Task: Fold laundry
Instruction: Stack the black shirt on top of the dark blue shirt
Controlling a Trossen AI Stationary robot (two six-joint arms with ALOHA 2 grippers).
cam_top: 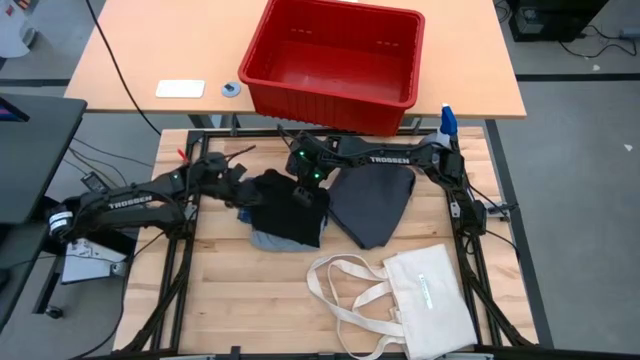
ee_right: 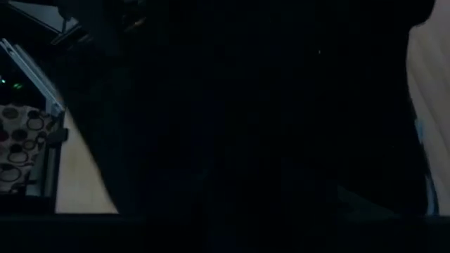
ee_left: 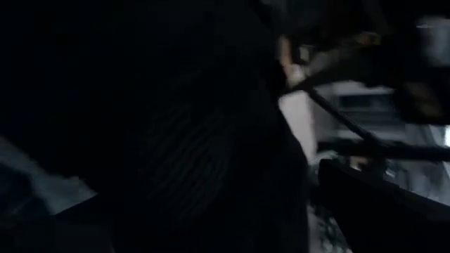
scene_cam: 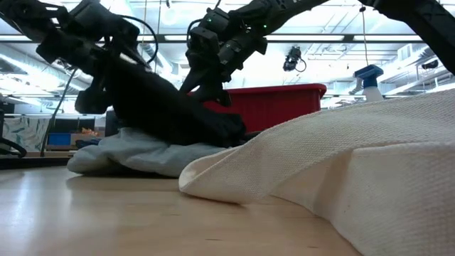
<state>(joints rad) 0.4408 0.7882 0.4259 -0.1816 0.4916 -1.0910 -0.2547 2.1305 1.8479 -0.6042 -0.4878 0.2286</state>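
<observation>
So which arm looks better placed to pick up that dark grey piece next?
Probably the right. Seen from above, the right gripper hangs over the black garment, right beside the dark grey garment. The left gripper sits at the pile's far side, with the black garment between.

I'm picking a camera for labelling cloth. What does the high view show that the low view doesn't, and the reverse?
Only high: the dark grey garment spread flat, the tote's long handles, and a white card on the far table.
Only low: the ceiling.
Both: the black garment between the two arms, the light blue-grey piece beneath it, the red bin.
</observation>
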